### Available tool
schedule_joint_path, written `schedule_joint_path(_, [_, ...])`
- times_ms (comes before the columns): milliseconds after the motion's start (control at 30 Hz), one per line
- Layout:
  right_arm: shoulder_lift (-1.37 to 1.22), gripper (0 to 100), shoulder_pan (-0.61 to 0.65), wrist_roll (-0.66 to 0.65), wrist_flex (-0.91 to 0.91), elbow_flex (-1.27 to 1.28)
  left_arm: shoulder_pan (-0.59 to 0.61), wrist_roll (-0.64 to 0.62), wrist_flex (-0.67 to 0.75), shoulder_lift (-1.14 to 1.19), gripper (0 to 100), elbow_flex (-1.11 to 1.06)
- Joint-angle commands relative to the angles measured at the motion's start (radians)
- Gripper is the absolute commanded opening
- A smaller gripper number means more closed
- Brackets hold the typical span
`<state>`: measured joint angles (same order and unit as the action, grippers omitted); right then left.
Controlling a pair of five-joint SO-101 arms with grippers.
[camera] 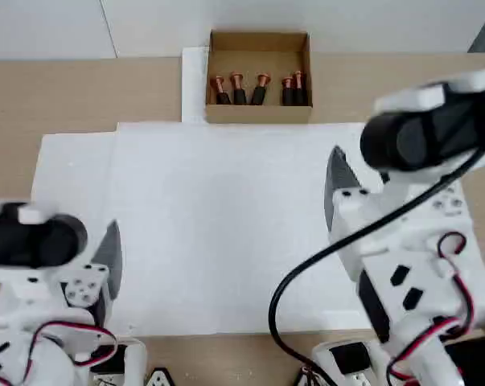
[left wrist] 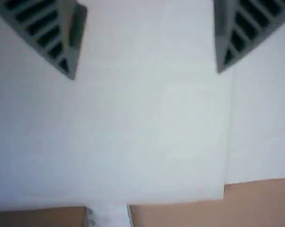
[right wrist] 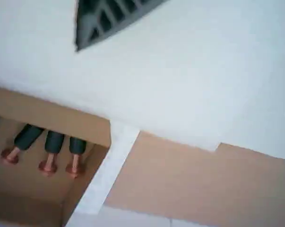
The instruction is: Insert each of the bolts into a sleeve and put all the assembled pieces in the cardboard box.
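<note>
The cardboard box stands at the far middle of the table. Several assembled pieces, black sleeves with copper bolt heads sticking out, lie side by side inside it. The right wrist view looks into a corner of the box, where three of these pieces lie. My right gripper hangs over the white sheet, nearer than the box and to its right. Low at the near left, my left gripper is open, and its wrist view shows bare sheet between the spread fingers of the gripper.
A white sheet covers most of the tan table. A narrow white strip runs along the box's left side. Both arm bases and their cables crowd the near edge.
</note>
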<state>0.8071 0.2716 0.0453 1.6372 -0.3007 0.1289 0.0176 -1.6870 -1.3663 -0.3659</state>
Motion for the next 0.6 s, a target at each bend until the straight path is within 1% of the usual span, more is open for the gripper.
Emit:
schedule_joint_path(0, [0.137, 15.1, 0.002, -0.002, 0.007, 0.167, 0.002, 0.006, 0.060, -0.153, 18, -0.166])
schedule_joint_path(67, [0.240, 15.1, -0.001, -0.002, -0.019, 0.285, 0.002, 0.006, 0.117, -0.258, 18, -0.251])
schedule_joint_path(200, [0.484, 15.1, -0.002, -0.005, -0.104, 0.565, 0.003, 0.006, 0.178, -0.470, 18, -0.397])
schedule_joint_path(367, [0.828, 15.1, -0.004, -0.008, -0.259, 0.959, -0.002, 0.000, 0.173, -0.430, 18, -0.478])
schedule_joint_path(467, [1.017, 14.9, -0.005, -0.008, -0.344, 1.154, 0.000, 0.002, 0.190, -0.430, 18, -0.533])
schedule_joint_path(567, [0.995, 14.9, -0.059, -0.006, -0.355, 1.197, 0.002, 0.005, 0.196, -0.430, 18, -0.573])
